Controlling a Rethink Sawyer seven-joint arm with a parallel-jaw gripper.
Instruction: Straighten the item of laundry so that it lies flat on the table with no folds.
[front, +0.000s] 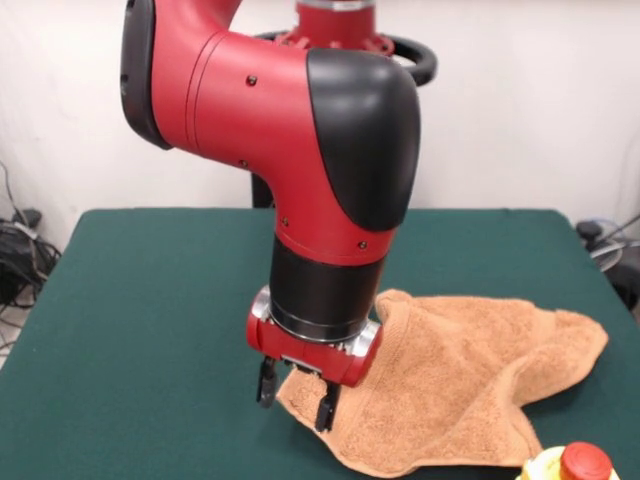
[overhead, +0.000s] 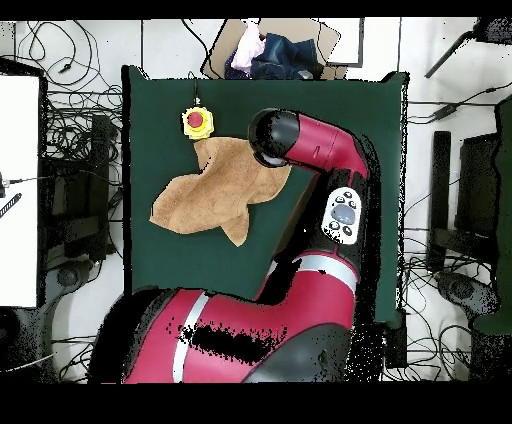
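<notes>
The orange-tan towel (front: 460, 370) lies crumpled on the green table (front: 150, 300) at the front right, with folds and a raised ridge next to the arm. In the overhead view the towel (overhead: 215, 190) is an irregular shape with pointed corners on the table (overhead: 160, 110). My gripper (front: 296, 397) points down at the towel's left corner, low over the table. It is open. One finger is over the bare felt and the other is over the towel's edge. In the overhead view the arm's wrist (overhead: 272, 140) hides the gripper.
A yellow box with a red button (front: 575, 465) stands at the front edge just right of the towel; it also shows in the overhead view (overhead: 197, 121). Cables and gear lie on the floor around the table. A pile of cloth (overhead: 265, 55) lies beyond the table's front edge.
</notes>
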